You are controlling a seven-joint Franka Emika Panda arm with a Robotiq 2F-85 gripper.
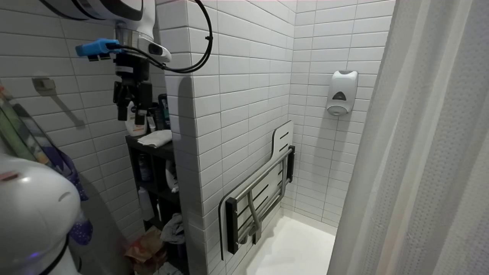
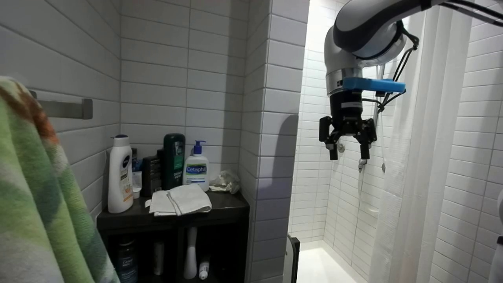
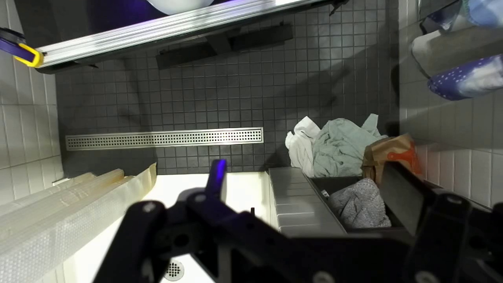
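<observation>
The gripper hangs point-down in the air, near the end of a tiled partition wall and apart from it. Its fingers stand wide, and in an exterior view the shower tiles show through the gap between them. In the wrist view too they are spread well apart.

The nearest loose things are to the side of the partition away from the shower, on a black shelf surface: a white Nivea bottle, a dark green bottle and a Cetaphil pump bottle, all upright. A folded white cloth lies in front, with crumpled clear plastic just beside the Cetaphil.

On the shower side, a folded-up shower seat is fixed to the partition, a soap dispenser is mounted on the far wall, and a pale shower curtain hangs opposite the seat.

In the wrist view, a slim metal drain runs along the dark tiled floor. Past its end lie a rumpled grey-green cloth and a brown paper bag.
</observation>
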